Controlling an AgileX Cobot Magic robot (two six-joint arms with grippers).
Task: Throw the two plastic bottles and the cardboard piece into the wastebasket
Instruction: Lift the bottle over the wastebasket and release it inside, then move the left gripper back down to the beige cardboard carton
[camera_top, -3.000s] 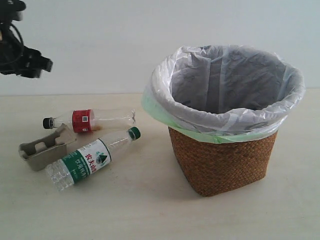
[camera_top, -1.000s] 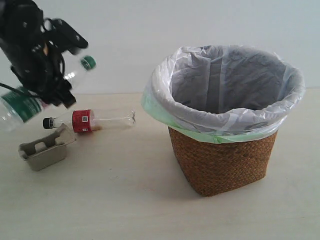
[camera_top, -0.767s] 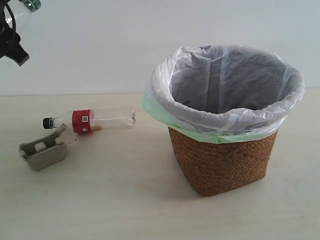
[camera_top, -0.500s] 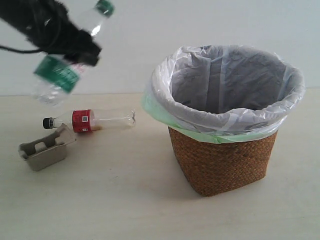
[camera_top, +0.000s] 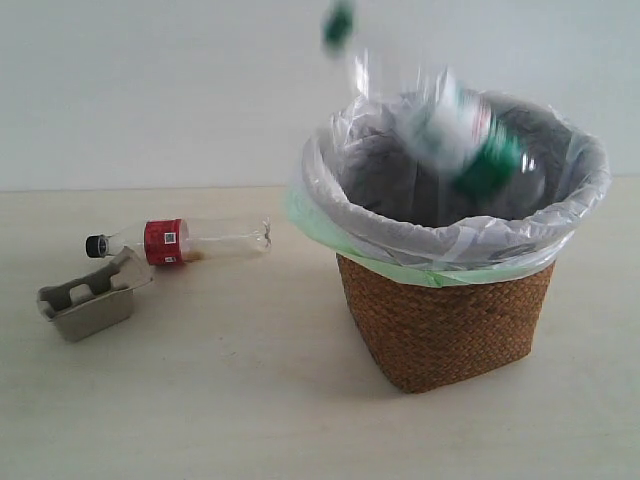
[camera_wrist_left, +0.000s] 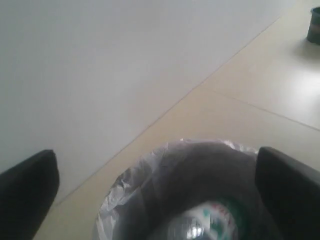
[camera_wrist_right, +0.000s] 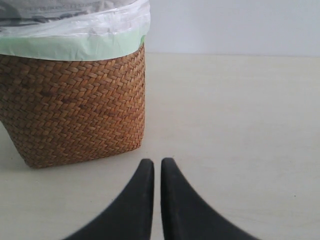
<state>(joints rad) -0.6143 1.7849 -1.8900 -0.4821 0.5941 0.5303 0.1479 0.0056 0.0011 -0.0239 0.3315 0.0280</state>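
The green-label bottle (camera_top: 455, 135) is a blur in mid-air over the mouth of the wastebasket (camera_top: 445, 320), its green cap (camera_top: 338, 25) pointing up, with nothing holding it. In the left wrist view my left gripper (camera_wrist_left: 157, 170) is open, its fingers (camera_wrist_left: 30, 185) far apart above the lined wastebasket (camera_wrist_left: 130, 190), and the bottle (camera_wrist_left: 205, 225) drops between them. The red-label bottle (camera_top: 190, 240) and the cardboard piece (camera_top: 90, 297) lie on the table to the left. My right gripper (camera_wrist_right: 157, 165) is shut and empty beside the wastebasket (camera_wrist_right: 75, 105).
The beige table (camera_top: 230, 400) runs back to a plain white wall. Neither arm shows in the exterior view. A small dark object (camera_wrist_left: 314, 25) sits far off on the table in the left wrist view.
The left gripper lifted the green-label bottle off the table, swung it up and right, and let it go; the bottle now flies free over the basket. The arm has left the exterior view.
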